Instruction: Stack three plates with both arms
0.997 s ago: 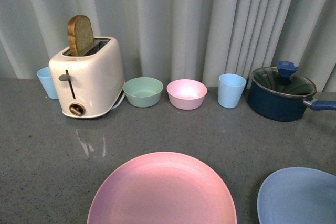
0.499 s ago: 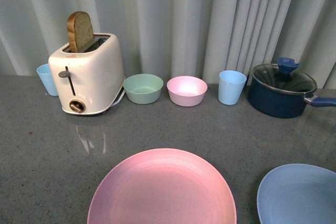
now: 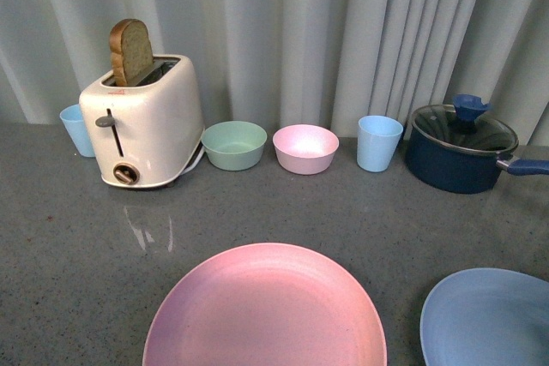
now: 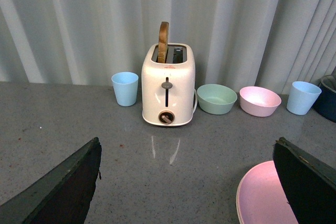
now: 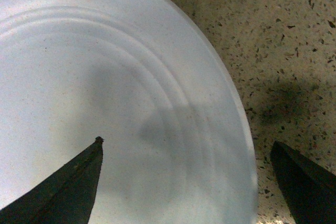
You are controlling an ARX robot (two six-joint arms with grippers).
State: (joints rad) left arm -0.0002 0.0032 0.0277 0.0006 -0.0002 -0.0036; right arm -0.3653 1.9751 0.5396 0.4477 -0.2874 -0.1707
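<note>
- The pink plate lies mid-way along the table's near edge. The light blue plate sits apart from it, toward the near right corner. I see no third plate.
- The right tool gapes wide and empty, straddling the blue plate's rim. The left tool is also wide and empty, above the table.
- This looks like the first grasp: the right tool must drop and pinch that rim.

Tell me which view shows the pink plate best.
Front view: the pink plate shows nearly whole, only its near edge cut off. Left wrist view catches just a slice of it. Right wrist view shows only the blue plate, none of the pink.
</note>
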